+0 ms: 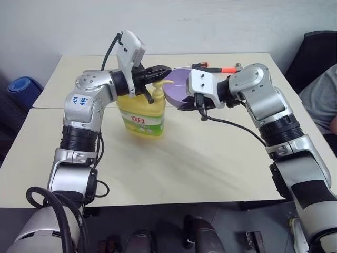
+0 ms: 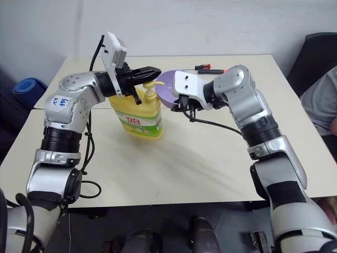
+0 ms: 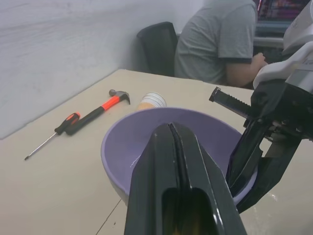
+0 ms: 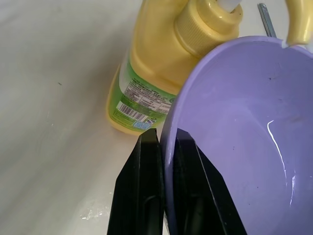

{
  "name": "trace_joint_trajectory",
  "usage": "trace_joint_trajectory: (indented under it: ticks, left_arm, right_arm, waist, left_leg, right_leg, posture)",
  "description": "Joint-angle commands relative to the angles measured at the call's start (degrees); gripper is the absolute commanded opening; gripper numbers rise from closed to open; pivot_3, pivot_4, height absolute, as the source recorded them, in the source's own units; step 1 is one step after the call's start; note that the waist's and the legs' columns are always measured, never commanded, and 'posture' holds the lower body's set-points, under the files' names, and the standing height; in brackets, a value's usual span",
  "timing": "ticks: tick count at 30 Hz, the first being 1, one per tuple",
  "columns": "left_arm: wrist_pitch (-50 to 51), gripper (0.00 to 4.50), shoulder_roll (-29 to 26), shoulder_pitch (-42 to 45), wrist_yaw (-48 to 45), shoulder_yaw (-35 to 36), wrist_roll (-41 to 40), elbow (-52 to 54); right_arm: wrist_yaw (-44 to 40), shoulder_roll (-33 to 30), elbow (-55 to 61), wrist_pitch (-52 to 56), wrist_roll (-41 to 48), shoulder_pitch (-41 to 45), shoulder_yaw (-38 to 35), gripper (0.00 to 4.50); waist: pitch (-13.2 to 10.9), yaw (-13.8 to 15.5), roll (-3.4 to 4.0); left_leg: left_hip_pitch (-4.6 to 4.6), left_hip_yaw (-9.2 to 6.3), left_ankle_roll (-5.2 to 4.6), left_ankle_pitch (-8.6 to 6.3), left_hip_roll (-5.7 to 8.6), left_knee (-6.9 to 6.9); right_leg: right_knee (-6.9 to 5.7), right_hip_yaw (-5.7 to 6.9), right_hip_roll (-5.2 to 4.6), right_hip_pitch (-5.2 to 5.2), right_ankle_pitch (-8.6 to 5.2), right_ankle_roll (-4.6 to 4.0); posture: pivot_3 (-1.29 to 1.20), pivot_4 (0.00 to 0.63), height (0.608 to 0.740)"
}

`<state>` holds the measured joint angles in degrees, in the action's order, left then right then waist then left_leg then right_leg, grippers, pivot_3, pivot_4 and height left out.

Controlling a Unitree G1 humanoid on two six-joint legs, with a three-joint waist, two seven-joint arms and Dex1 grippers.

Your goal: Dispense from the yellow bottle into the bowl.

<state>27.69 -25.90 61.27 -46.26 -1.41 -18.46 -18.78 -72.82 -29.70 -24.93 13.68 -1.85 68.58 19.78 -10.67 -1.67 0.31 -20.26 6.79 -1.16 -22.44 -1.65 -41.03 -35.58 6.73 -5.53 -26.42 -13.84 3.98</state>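
While the yellow bottle (image 1: 141, 117) stands upright on the table (image 1: 200, 158), left of centre, the left gripper (image 1: 164, 69) hangs just above its pump, fingers (image 3: 178, 171) pressed flat together w/ nothing between them. The right gripper (image 4: 164, 147) has its fingers clamped on the rim of the purple bowl (image 1: 179, 87), one inside the wall, one outside. Bowl is held tilted just right of the pump spout, off the table. At the far edge lie a hammer (image 3: 98, 111), a screwdriver (image 3: 51, 137) & a paper cup (image 3: 152, 100). A person (image 3: 220, 41) sits beyond the table's right side.
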Motion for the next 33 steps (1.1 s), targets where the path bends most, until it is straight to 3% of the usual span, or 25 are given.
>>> trace_joint_trajectory:
  ticks: [1,21,28,33]
  left_arm:
    - [2.1,0.01,-0.3,-3.3,0.5,-3.2,3.9,-3.8]
    - [0.5,0.01,1.5,-6.8,0.2,-2.0,3.6,-5.5]
    - [-5.0,0.01,4.1,-2.7,-0.5,8.3,-4.5,-4.2]
    - [-8.0,0.01,1.1,0.2,-5.3,15.9,-12.0,-1.0]
  right_arm:
    - [0.2,0.1,1.3,-0.4,1.0,1.8,-2.2,0.00]
    - [0.0,0.3,2.7,1.3,1.9,1.1,-2.1,0.00]
    - [0.5,-1.2,2.6,1.3,1.7,-0.6,-2.7,0.00]
    - [0.7,-5.5,4.5,1.1,2.2,-5.7,-4.9,0.00]
  waist:
    - [0.0,0.0,0.00]
    - [0.4,0.0,-0.02]
    - [0.4,0.1,-0.03]
    - [0.3,0.1,-0.18]
  left_leg:
    - [0.03,0.00,0.00,0.00,0.00,0.00]
    - [0.18,0.06,0.00,0.00,0.00,-0.01]
    - [0.11,0.04,0.00,0.00,0.01,-0.06]
    - [-0.15,-0.02,-0.01,0.00,0.01,-0.04]
  right_leg:
    - [-0.01,-0.03,0.00,0.01,0.00,0.00]
    - [-0.11,-0.18,0.00,0.08,0.00,-0.01]
    - [-0.12,-0.16,-0.03,0.06,0.00,-0.01]
    - [-0.06,-0.04,-0.04,-0.18,0.00,-0.01]
  posture:
    - [0.00,0.150,0.740]
    - [0.00,0.150,0.740]
    - [0.00,0.150,0.740]
    - [0.00,0.150,0.740]
